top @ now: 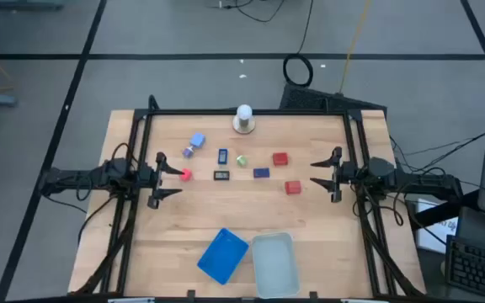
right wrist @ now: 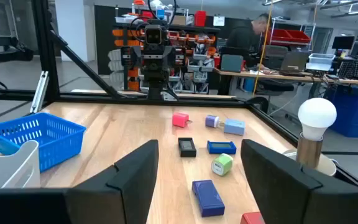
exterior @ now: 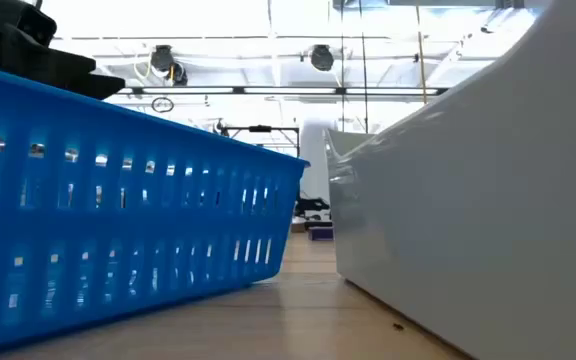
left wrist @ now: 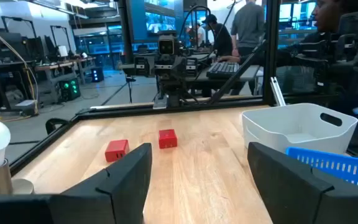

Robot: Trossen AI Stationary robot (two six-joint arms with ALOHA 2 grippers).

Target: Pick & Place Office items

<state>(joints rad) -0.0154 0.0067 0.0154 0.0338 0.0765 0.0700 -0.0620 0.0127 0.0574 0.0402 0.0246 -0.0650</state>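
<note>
**Wooden desk, both arms parked at its sides, office items scattered between them**

Wooden desk [top: 183, 219] inside a black frame fills the overhead view, with a busy lab room beyond it.

My left jaws [top: 168, 179] stand open and hold nothing, raised at the left edge of the desk and pointing inward. My right jaws [top: 320, 174] are also open and empty, at the right edge, facing the left ones across the desk. Both arms lie stretched out flat and level from the sides.

Between them lie the office items. Nearest my left jaws is a small red piece [top: 185, 175], just beside the fingertips. Nearest my right jaws is a red block [top: 292, 187], a little inward from them, with a second red block [top: 279, 158] farther back. In the middle sit a black rectangular piece [top: 221, 176], a dark blue rectangle [top: 261, 173], a green bit [top: 242, 160], an upright blue rectangle [top: 222, 156] and a light blue piece [top: 196, 141].

A white ball on a round base [top: 243, 119] stands at the far edge. At the near edge are a blue tray [top: 222, 255] and a white tray [top: 274, 263], side by side.

I judge nothing has been picked yet; the small red piece lies straight ahead of my left jaws, the easier first reach.
</note>
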